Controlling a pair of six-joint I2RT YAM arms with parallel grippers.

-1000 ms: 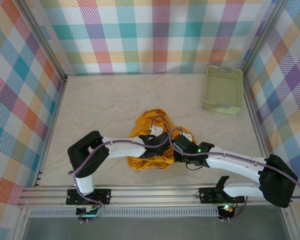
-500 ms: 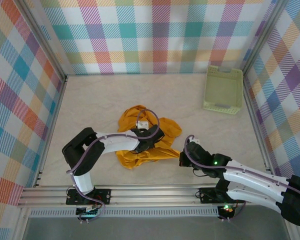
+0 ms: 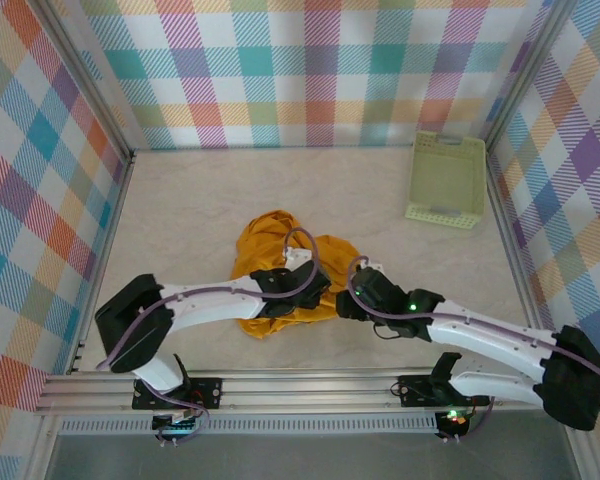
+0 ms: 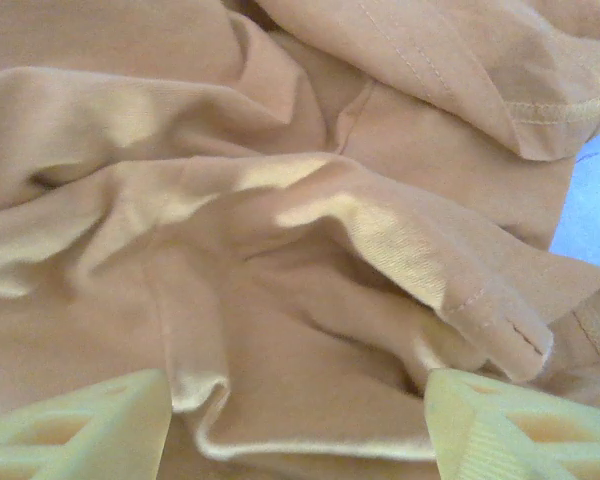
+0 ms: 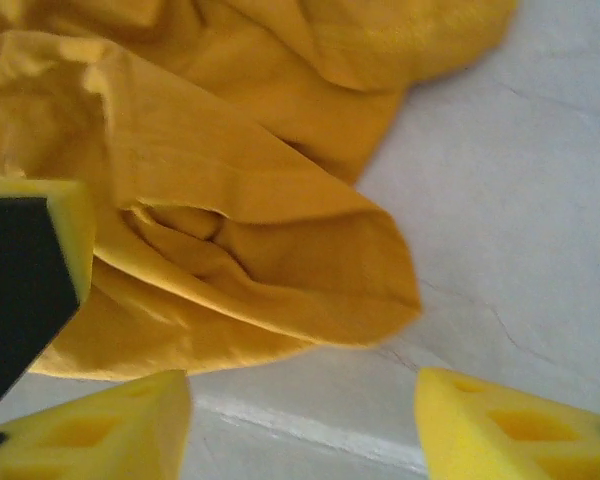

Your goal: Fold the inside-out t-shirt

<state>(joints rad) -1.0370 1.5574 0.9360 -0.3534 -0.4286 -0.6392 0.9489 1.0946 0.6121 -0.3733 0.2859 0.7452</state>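
At table point(image 3: 180, 200) centre, crumpled t-shirt point(image 3: 270, 235); left gripper point(image 4: 300, 425), right gripper point(image 5: 305, 410) both spread, empty; basket point(image 3: 446, 180) far right, apart.

The t-shirt point(image 3: 265, 240) is plain mustard yellow all over. The basket point(image 3: 446, 178) is pale green, the bench point(image 3: 180, 210) cream with faint grey veining. The walls point(image 3: 310, 70) are checked in teal, orange, purple, yellow and white.

The table point(image 3: 200, 200) is pale and sandy, with thin faint lines in it. A yellow t-shirt point(image 3: 270, 235) lies on it in a crumpled heap, near the middle and a bit toward the front. A light green basket point(image 3: 446, 178) sits in the far right corner, well apart from the t-shirt.
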